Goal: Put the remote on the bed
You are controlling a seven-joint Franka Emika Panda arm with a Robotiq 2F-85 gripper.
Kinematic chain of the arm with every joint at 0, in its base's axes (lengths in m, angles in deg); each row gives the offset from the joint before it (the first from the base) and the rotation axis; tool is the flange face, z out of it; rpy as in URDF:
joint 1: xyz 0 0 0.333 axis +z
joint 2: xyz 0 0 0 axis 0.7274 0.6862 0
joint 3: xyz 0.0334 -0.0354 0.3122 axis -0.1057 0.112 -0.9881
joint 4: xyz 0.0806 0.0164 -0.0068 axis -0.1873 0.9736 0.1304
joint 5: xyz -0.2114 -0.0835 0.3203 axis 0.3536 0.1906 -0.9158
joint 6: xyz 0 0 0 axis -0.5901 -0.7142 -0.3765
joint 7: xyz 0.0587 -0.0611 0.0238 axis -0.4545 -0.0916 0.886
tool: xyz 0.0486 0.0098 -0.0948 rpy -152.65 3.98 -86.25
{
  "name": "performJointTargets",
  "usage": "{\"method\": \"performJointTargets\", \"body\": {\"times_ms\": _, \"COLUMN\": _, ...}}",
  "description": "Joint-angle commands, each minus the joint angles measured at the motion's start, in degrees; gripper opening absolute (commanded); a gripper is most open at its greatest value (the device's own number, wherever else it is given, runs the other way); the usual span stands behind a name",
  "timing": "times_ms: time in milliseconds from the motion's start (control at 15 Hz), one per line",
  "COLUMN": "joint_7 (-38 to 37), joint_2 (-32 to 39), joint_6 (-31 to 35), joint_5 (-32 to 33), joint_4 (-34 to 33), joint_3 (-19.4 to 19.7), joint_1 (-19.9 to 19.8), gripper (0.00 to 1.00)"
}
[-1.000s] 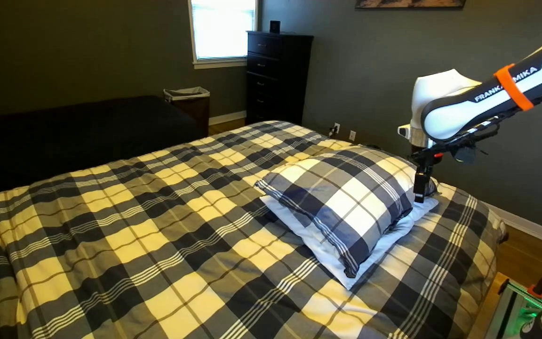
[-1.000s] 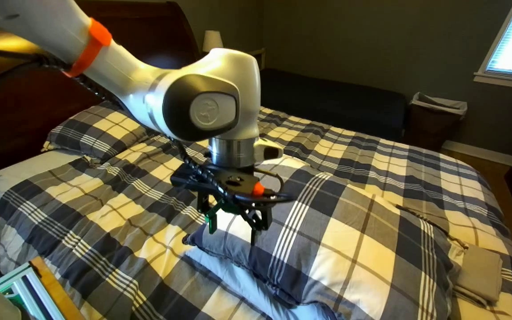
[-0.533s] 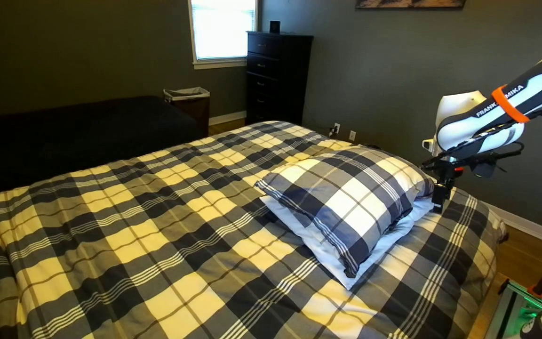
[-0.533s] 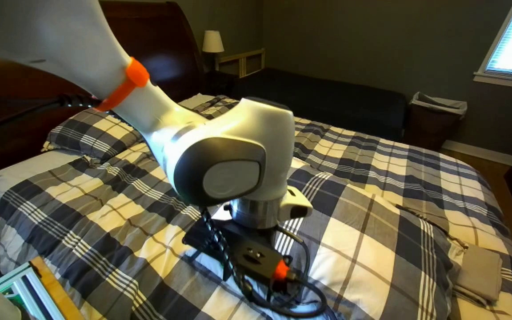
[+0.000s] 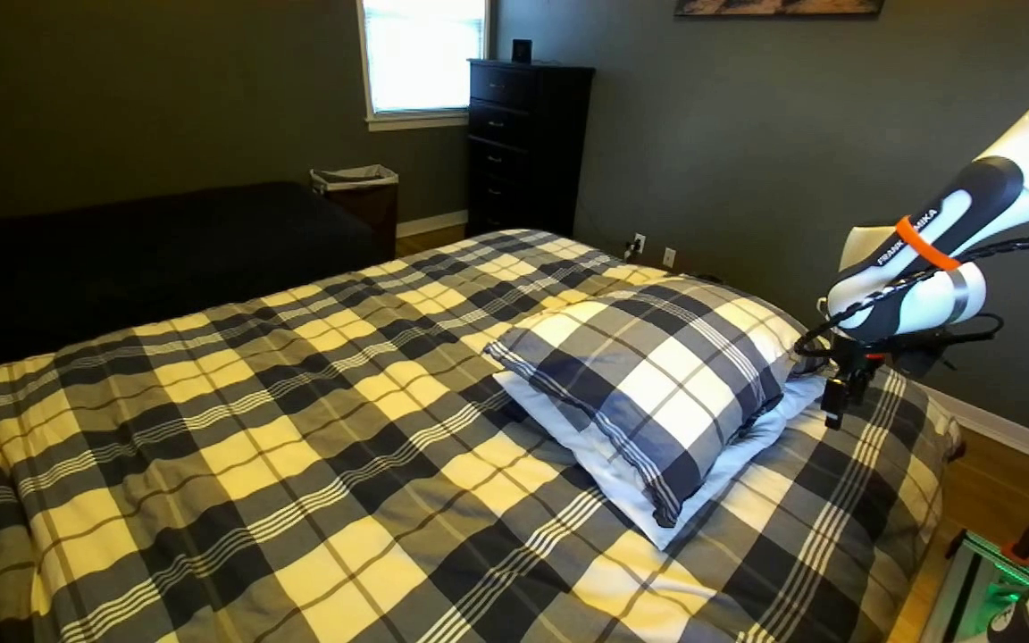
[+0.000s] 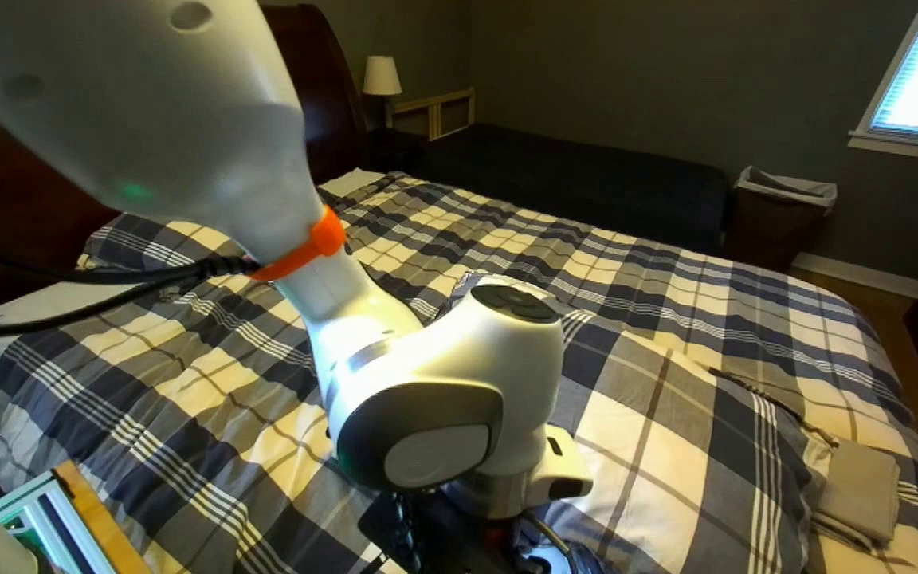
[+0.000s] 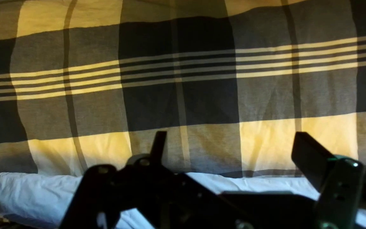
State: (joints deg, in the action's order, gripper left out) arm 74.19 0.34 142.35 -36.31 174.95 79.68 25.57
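Note:
The bed (image 5: 327, 446) fills much of an exterior view with its yellow, black and white plaid comforter; it also spans an exterior view (image 6: 666, 255) from another place. A plaid pillow (image 5: 684, 366) lies on it, over a pale blue-white pillow (image 5: 608, 487). My gripper (image 5: 833, 411) points down beside the pillow's far right edge, close to the bed's end. In the wrist view the jaws (image 7: 230, 136) are wide apart with nothing between them; the plaid comforter (image 7: 183, 95) and pale pillow edge (image 7: 249, 184) lie beyond. In an exterior view the fingertips are hidden. No remote shows in any view.
A folded grey cloth (image 6: 857, 494) lies on the bed past the pillow. The robot's base frame (image 5: 979, 580) stands by the bed's edge. A hamper (image 6: 782, 207), a dark dresser (image 5: 528, 143) and a dark low bed (image 6: 586, 175) stand farther off.
My gripper has come down and moved away from the pillow top to beside its edge, with the forearm tilting lower. The pillows and bed have not visibly moved.

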Motion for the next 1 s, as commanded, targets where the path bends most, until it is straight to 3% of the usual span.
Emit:
{"method": "performJointTargets", "body": {"times_ms": 0, "joint_7": 1.25, "joint_2": 6.09, "joint_6": 8.01, "joint_5": -5.30, "joint_4": -0.96, "joint_3": -2.56, "joint_1": -2.51, "gripper": 1.00}}
{"method": "performJointTargets", "body": {"times_ms": 267, "joint_7": 3.00, "joint_2": 10.24, "joint_6": 15.15, "joint_5": -13.36, "joint_4": -1.10, "joint_3": -8.73, "joint_1": -6.97, "gripper": 1.00}}
{"method": "performJointTargets", "body": {"times_ms": 533, "joint_7": 4.62, "joint_2": 14.05, "joint_6": 19.53, "joint_5": -19.72, "joint_4": -2.73, "joint_3": -17.72, "joint_1": -13.61, "gripper": 1.00}}
{"method": "performJointTargets", "body": {"times_ms": 667, "joint_7": 3.54, "joint_2": 16.22, "joint_6": 22.61, "joint_5": -18.59, "joint_4": -4.00, "joint_3": -19.14, "joint_1": -14.89, "gripper": 1.00}}
{"method": "performJointTargets", "body": {"times_ms": 867, "joint_7": -0.06, "joint_2": 18.78, "joint_6": 24.60, "joint_5": -13.92, "joint_4": -5.65, "joint_3": -16.22, "joint_1": -12.32, "gripper": 1.00}}
{"method": "performJointTargets", "body": {"times_ms": 933, "joint_7": 0.38, "joint_2": 16.02, "joint_6": 23.46, "joint_5": -14.18, "joint_4": -3.80, "joint_3": -18.03, "joint_1": -14.20, "gripper": 1.00}}
